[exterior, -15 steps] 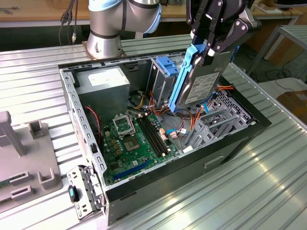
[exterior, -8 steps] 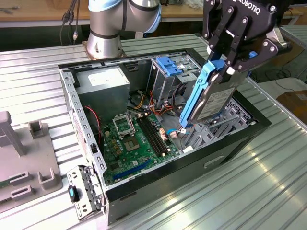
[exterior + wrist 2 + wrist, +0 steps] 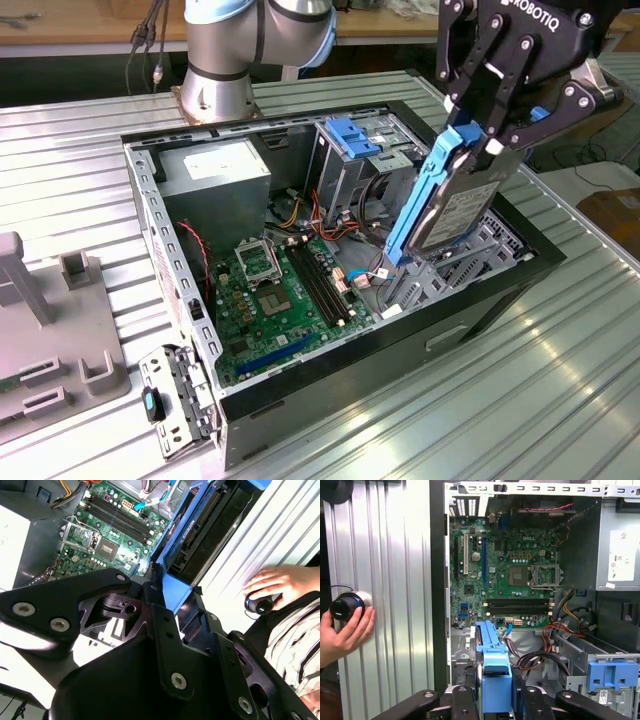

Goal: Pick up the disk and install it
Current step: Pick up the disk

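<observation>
White lettering marked the gripper (image 3: pixel 482 130), upper right in the exterior view. Labels on the power supply (image 3: pixel 215 168) and disk (image 3: pixel 458 208) were unreadable.

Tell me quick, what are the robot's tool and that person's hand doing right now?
Tool: shut on the disk, held tilted over the open computer case.
Person's hand: cupped around a round black knob on the metal table.
</observation>
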